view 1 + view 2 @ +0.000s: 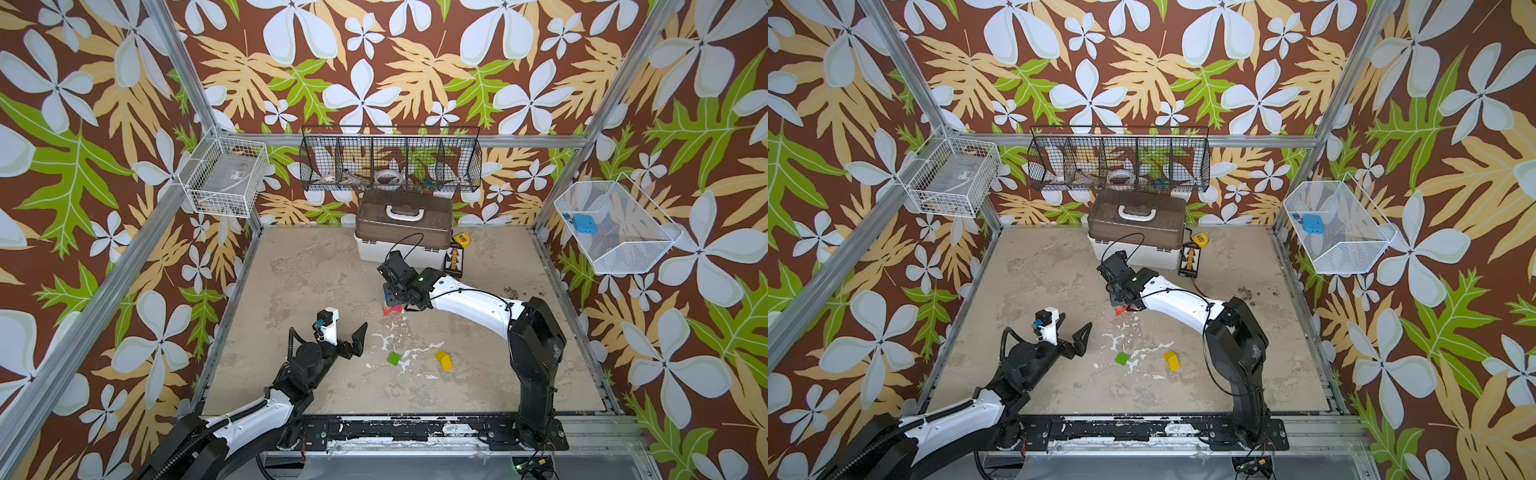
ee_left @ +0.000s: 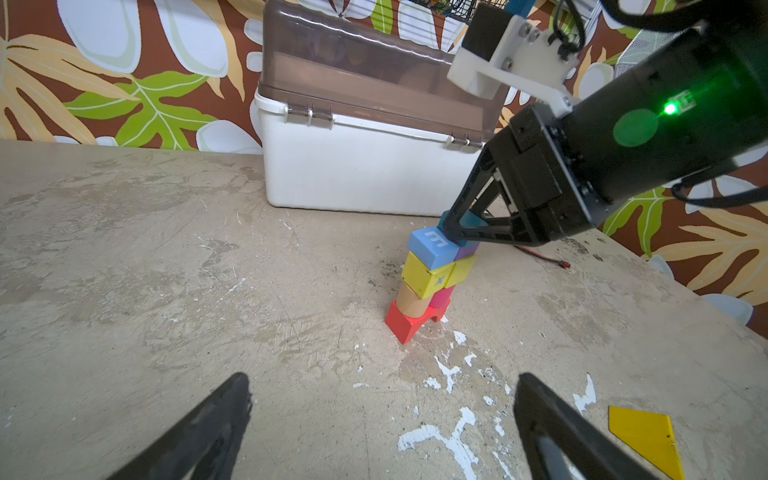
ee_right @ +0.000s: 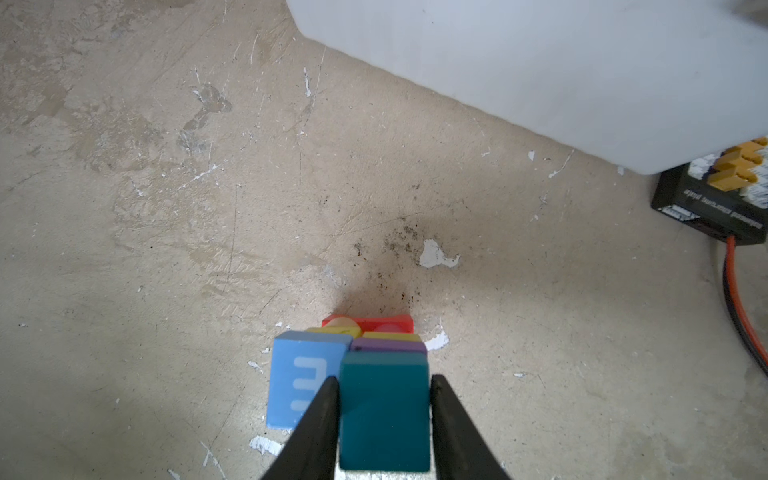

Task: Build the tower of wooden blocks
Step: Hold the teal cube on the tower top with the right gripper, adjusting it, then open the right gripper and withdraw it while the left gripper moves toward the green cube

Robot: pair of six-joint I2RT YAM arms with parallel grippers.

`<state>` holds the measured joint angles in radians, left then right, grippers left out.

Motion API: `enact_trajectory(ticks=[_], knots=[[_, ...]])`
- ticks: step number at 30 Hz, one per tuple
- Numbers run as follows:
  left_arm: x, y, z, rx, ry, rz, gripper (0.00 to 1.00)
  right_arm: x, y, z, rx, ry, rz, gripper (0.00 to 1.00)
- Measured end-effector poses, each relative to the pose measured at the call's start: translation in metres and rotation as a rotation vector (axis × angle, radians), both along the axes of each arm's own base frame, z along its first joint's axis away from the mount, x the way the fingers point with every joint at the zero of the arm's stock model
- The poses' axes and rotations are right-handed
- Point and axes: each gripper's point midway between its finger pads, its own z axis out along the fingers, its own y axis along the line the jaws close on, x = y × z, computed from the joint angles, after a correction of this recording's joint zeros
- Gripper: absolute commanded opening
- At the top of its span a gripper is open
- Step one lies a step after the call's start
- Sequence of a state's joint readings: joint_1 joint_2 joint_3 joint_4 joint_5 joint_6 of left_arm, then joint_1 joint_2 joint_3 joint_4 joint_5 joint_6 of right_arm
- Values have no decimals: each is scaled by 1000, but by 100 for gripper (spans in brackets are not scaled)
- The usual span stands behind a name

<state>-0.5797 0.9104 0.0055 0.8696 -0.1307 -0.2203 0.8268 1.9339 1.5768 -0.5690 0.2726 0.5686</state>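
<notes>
The tower (image 2: 432,274) stands mid-table in front of the box. It has a red arch base, tan and pink cylinders, two yellow blocks, then a blue cube (image 3: 297,382) beside a purple one. A teal cube (image 3: 384,411) sits on the purple cube, and my right gripper (image 3: 384,377) is opening around it from above, fingers still close to two sides. In both top views that gripper (image 1: 390,297) hides most of the tower (image 1: 1121,309). My left gripper (image 2: 382,378) hovers wide open and empty, nearer the front left (image 1: 347,328). A green cube (image 1: 393,358) and a yellow angular piece (image 1: 443,360) lie loose in front.
A white box with a brown lid (image 1: 401,232) stands just behind the tower. A black device (image 3: 710,199) with a red-and-black cable and a yellow tape measure (image 1: 461,239) lie at the box's right. Wire baskets hang on the walls.
</notes>
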Motion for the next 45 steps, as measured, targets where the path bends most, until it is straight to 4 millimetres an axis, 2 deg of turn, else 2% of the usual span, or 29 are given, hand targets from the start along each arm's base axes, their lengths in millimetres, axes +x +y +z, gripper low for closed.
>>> enact_trajectory(ticks=[9,14,17,20,22,26,32,35,38,45], knots=[[0,0,0,0,1,0,100,1,1,8,9,-9,-1,45],[4,7,-5,-1,19,48,100,-1,-6,36,32,-53,-15,48],[8,12,-10,-2,46,91,100,-9,-21,60,54,-98,-34,51],[13,9,-4,1,53,110,100,-22,-44,79,75,-146,-70,54],[11,2,-1,-12,59,88,95,-29,-60,86,81,-180,-92,56],[-6,-15,-9,-48,104,-11,92,-37,-104,89,84,-235,-189,56],[-66,-67,-26,-75,193,-251,92,-51,-195,69,116,-287,-424,70],[-95,-91,-31,-74,216,-340,92,-61,-225,55,125,-308,-498,75],[-105,-95,-47,-30,253,-338,92,-67,-247,47,102,-347,-555,85],[-106,-87,-90,94,331,-259,93,-75,-286,19,-7,-398,-645,90]])
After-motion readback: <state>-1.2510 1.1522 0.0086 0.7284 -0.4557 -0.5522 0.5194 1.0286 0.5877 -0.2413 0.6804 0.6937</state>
